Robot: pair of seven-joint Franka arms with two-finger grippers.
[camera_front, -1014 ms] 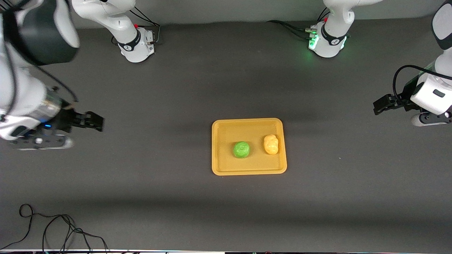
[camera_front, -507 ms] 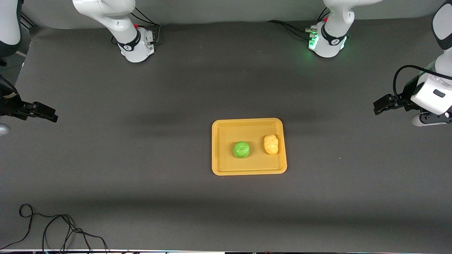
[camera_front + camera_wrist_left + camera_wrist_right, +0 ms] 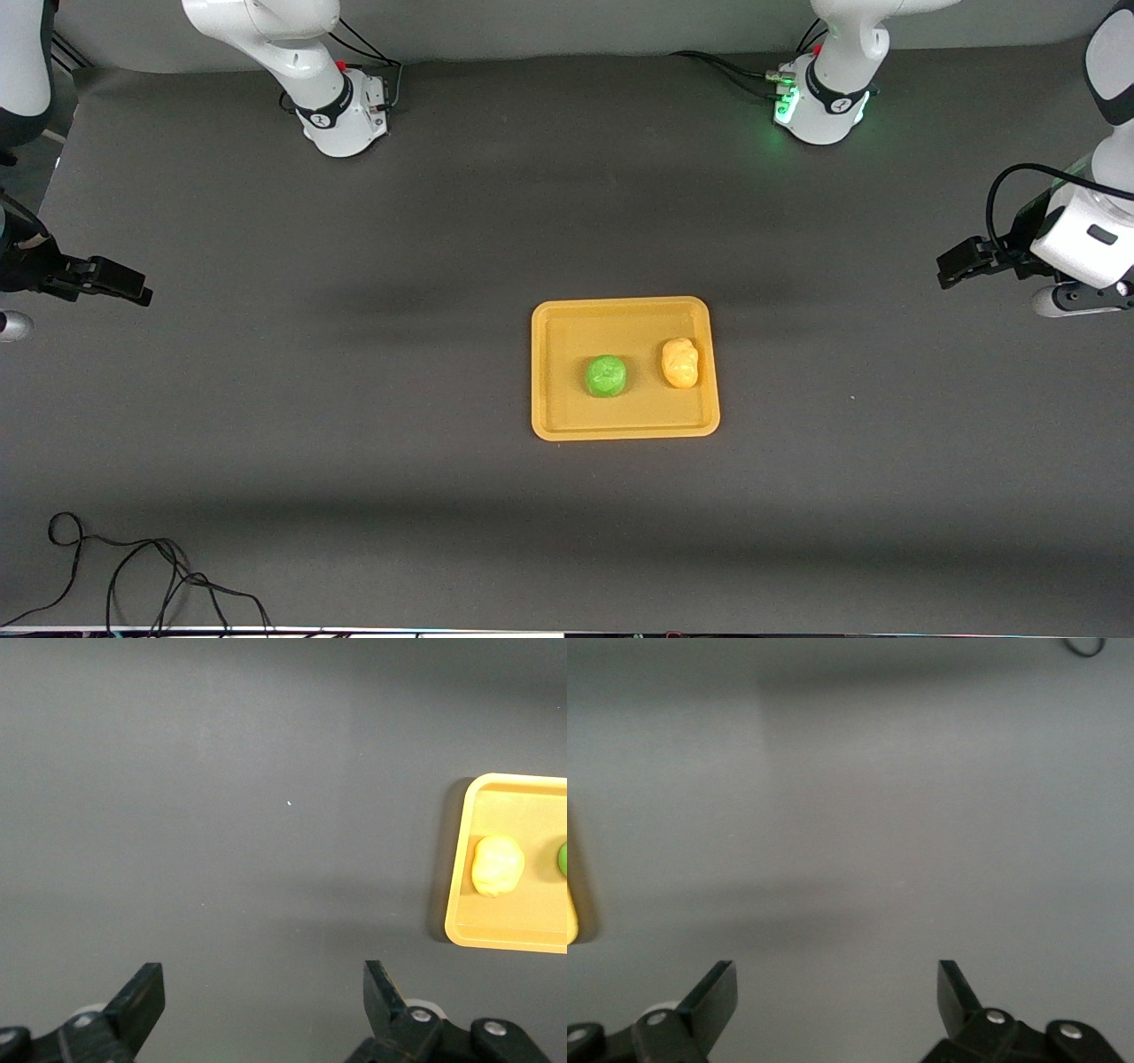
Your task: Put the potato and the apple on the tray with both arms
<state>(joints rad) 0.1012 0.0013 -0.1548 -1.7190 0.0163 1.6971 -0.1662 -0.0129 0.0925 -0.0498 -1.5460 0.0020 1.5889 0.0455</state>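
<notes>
Two end effectors hang spread and empty over the bare surface (image 3: 354,496), each well apart from the tray (image 3: 625,429). The left end effector (image 3: 952,266) sits at the left arm's end, fingers (image 3: 142,997) wide. The right end effector (image 3: 115,281) sits at the right arm's end, fingers (image 3: 718,992) likewise wide. The apple (image 3: 606,376) and potato (image 3: 679,362) lie side by side on the tray, not touching, potato toward the left arm's end.
</notes>
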